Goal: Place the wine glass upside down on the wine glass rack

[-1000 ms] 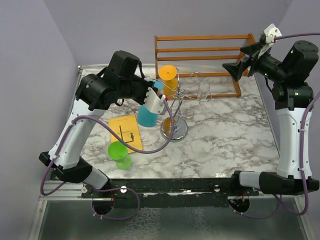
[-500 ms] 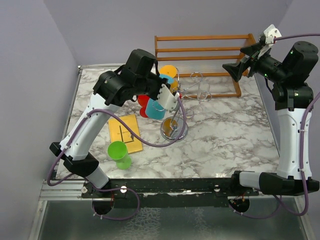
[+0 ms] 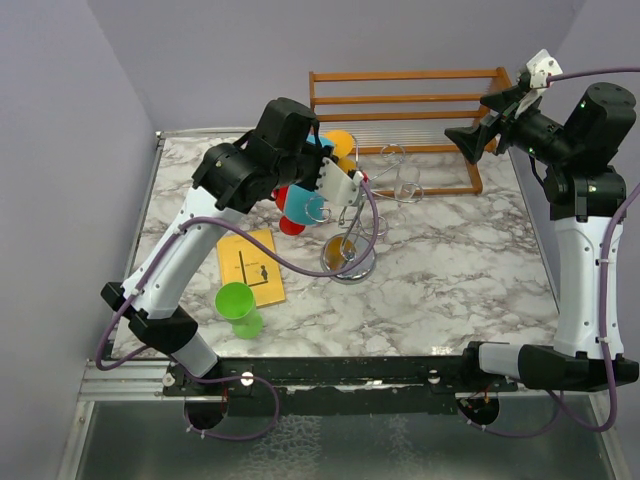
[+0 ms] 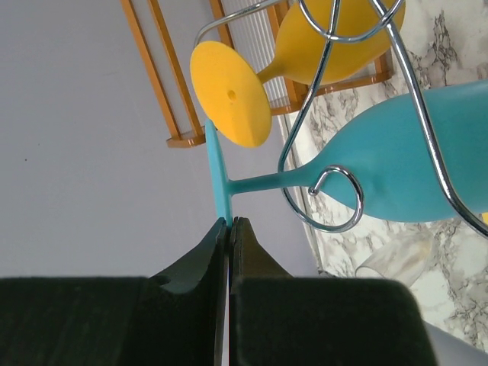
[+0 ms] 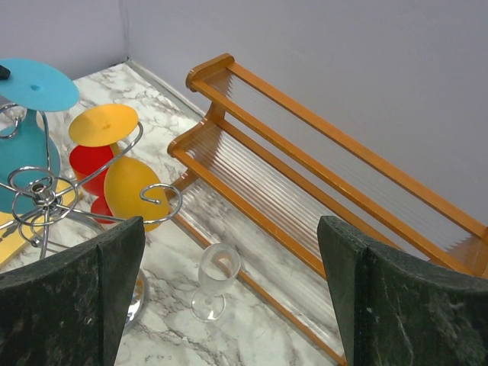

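The left gripper [image 4: 229, 225] pinches the foot's rim of the blue wine glass [image 4: 412, 164], its stem crossing a curl of the wine glass rack [image 5: 40, 192]. That shallow edge hold (foot not yet seated) could slip and drop it. The right gripper [image 5: 229, 255] gapes wide, idle.

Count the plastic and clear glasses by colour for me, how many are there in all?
teal glass: 1
yellow glass: 1
red glass: 1
green glass: 1
clear glass: 1
Total: 5
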`<state>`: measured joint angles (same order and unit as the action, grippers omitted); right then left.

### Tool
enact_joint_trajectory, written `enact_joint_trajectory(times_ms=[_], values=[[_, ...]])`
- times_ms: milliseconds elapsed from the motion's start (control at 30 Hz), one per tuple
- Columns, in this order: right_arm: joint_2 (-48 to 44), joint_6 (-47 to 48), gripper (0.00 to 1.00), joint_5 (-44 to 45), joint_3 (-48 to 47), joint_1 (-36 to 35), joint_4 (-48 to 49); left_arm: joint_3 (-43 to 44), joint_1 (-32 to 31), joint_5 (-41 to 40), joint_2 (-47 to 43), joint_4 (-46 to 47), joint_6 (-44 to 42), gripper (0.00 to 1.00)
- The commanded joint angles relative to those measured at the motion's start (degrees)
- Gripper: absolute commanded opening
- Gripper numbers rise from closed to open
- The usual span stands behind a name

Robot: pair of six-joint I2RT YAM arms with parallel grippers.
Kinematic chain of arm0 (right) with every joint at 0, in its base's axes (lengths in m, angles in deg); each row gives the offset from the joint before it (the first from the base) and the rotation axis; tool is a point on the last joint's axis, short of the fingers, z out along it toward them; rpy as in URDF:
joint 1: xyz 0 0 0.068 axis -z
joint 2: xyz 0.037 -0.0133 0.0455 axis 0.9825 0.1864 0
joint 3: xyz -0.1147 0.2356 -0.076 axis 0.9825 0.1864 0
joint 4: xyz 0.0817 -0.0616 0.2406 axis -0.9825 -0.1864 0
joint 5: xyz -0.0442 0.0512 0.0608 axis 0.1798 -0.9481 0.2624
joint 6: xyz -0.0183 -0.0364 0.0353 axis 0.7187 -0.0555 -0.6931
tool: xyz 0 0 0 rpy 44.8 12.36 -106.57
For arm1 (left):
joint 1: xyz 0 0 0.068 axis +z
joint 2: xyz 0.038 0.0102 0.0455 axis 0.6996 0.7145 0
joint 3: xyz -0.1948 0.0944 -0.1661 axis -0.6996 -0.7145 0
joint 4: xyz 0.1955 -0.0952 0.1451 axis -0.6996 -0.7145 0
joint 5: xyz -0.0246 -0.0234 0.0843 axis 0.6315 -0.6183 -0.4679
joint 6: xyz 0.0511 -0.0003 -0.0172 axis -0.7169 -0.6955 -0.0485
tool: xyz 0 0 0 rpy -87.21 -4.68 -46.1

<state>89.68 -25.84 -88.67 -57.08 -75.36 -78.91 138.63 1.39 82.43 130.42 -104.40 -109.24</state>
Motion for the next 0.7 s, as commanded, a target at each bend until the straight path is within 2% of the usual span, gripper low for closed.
enact_joint_trajectory(times_ms=[0,400,667], values=[[-1.2,0.6,0.94,0.7,0.5,0.0,1.0,-0.2,-0.3,-3.9,-0.8,-0.3,1.9,0.0],[-1.6,0.7,0.94,0.8,1.0,0.0,1.0,-0.2,-0.4,-5.2,-1.8,-3.4,3.6,0.0],[-1.9,0.8,0.94,1.0,1.3,0.0,0.9,-0.4,-0.4,-3.0,-2.7,-5.2,4.4,0.0]])
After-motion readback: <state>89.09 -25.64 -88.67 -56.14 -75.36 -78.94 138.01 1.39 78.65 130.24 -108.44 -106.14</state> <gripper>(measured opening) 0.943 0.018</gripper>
